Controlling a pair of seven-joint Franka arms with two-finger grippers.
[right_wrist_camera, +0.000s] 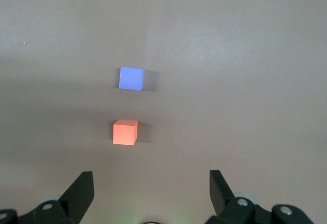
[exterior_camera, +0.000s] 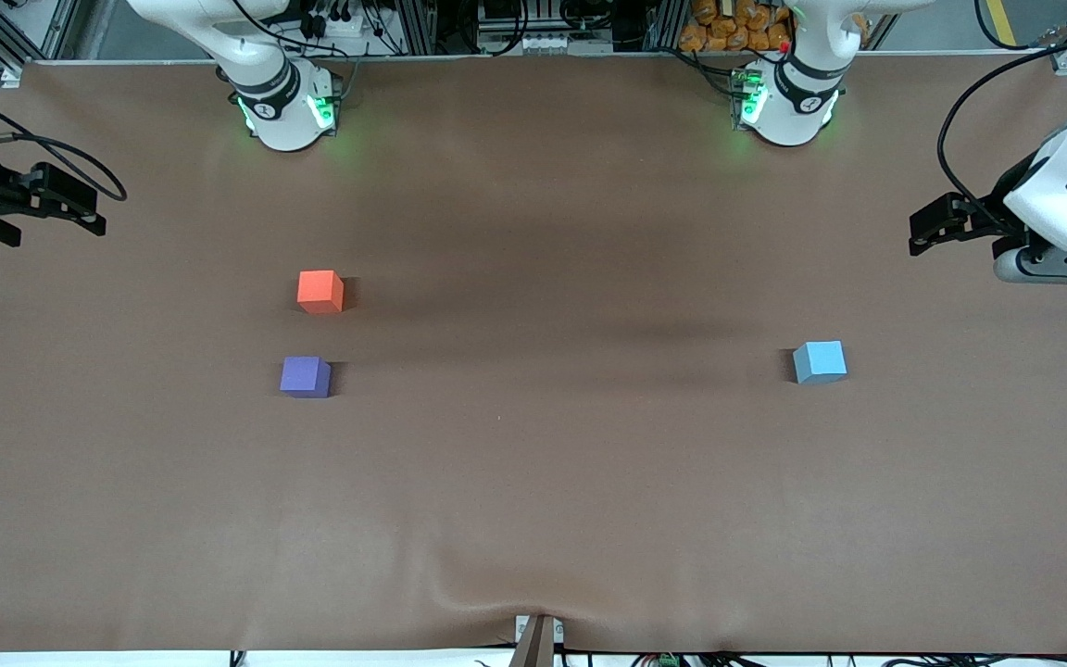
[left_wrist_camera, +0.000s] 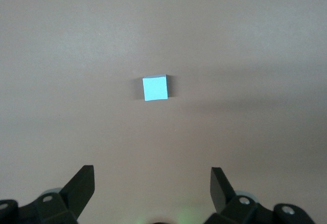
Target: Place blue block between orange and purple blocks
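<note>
While both my left gripper (exterior_camera: 924,233) and right gripper (exterior_camera: 84,208) hang wide open and empty at the bench's ends, blue block (exterior_camera: 819,361): likely light, rigid, matte; grip flat opposite faces.

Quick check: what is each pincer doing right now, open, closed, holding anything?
Left pincer: open, empty, waiting above the table's left-arm end.
Right pincer: open, empty, above the right-arm end.

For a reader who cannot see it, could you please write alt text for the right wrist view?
An orange block and a purple block sit apart on a brown table, with a bare gap between them. The right gripper hangs above the table, open and empty, its two dark fingers framing the view's edge.
</note>
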